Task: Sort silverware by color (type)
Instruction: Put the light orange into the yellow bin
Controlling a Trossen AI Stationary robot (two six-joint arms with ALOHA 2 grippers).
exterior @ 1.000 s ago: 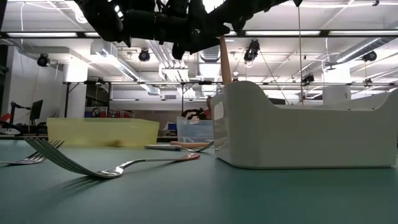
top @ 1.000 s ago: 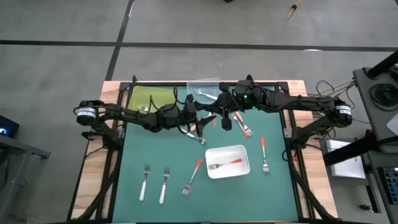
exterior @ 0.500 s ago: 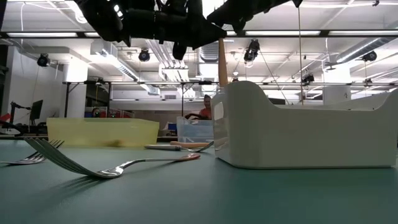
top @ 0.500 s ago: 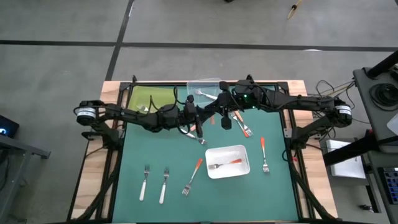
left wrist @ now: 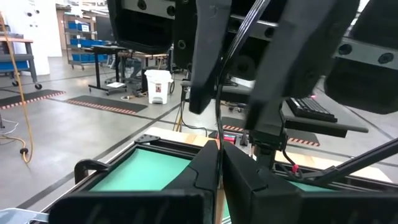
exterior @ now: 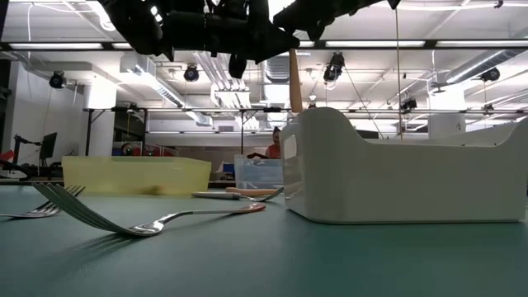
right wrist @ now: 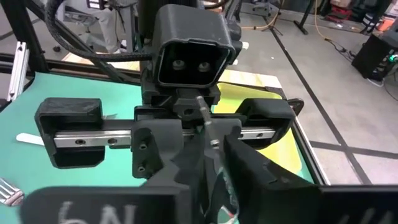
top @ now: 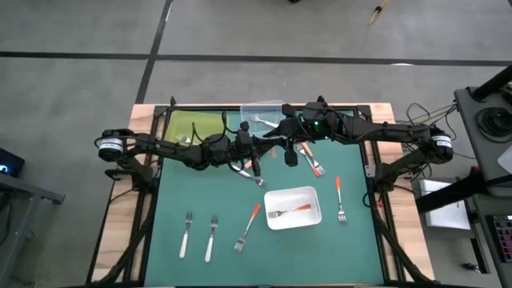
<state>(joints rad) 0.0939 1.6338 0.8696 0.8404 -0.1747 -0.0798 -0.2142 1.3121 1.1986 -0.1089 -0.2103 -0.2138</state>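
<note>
A fork with a light orange handle stands upright in the air over the far middle of the green mat. Its metal stem points up. My left gripper reaches in level from the left and is shut on it. My right gripper faces it from the right. Its fingers are apart on either side of the stem, and I cannot tell whether they touch it. Other silverware lies on the mat: white-handled forks, red-orange ones and tan ones. My left gripper pinches the fork between its two fingers, about where the orange handle begins. The fingers come in level from the table's left and lie across the fork. The fork is upright and lifted clear of the mat, with its handle hanging below the fingers.
A white tray at the near middle holds a red-orange fork. A clear container holding a fork and a yellow-green tray stand at the far edge. A red-orange fork lies to the right of the white tray.
Both arms have stayed where they were over the far middle of the mat. My left gripper's fingers have closed in on the fork. The fork's orange handle hung slightly tilted and now hangs straight.
</note>
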